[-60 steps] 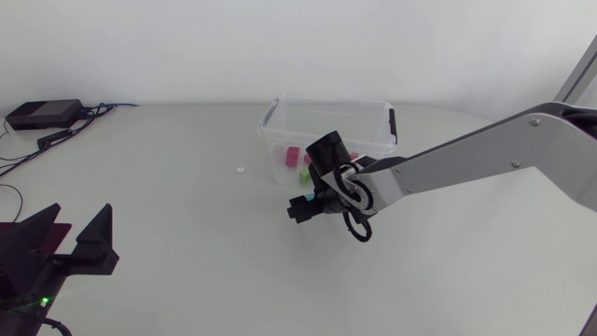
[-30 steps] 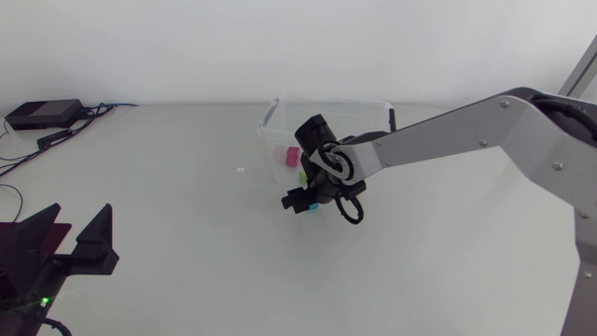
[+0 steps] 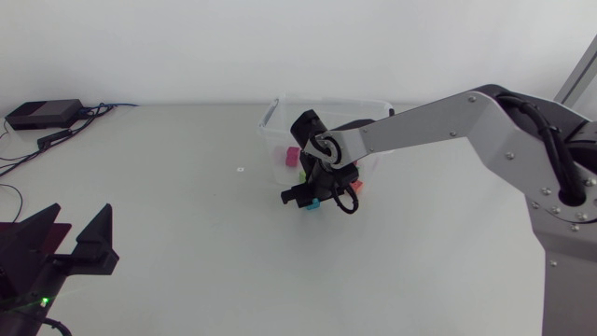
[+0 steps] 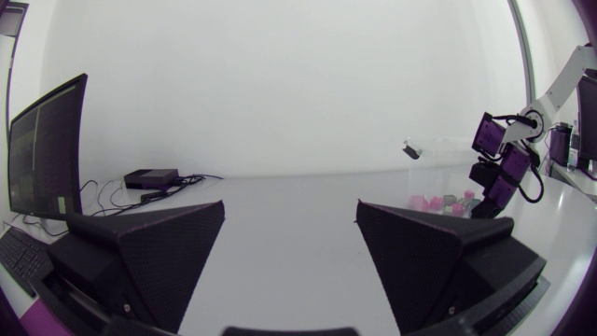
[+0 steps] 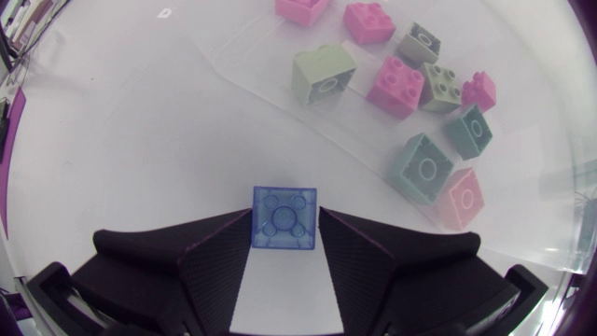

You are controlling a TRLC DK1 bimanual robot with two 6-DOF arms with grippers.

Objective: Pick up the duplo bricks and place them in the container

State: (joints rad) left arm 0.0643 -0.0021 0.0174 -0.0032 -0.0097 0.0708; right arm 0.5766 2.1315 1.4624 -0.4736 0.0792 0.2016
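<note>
A blue duplo brick [image 5: 284,217] is pinched by the right gripper's [image 5: 284,230] fingers. The container [image 3: 345,101] wall should be cleared before release.

Robotics lab, bench setup: a plain white table [image 3: 168,243] worked by two robot arms w/ camera views on their wrists. The silver-grey right arm [image 3: 438,126], black at the joints, comes in from the side. Its right gripper [image 5: 284,215] pinches a blue duplo brick [image 5: 284,224] beside a clear plastic container [image 3: 269,131] of pink & green bricks [image 5: 396,84]. The matte black left gripper [image 4: 289,215] sits at the near edge, fingers apart. A black elec. box [image 3: 42,114] w/ loose cables [image 3: 107,108] lies at the far corner.
</note>
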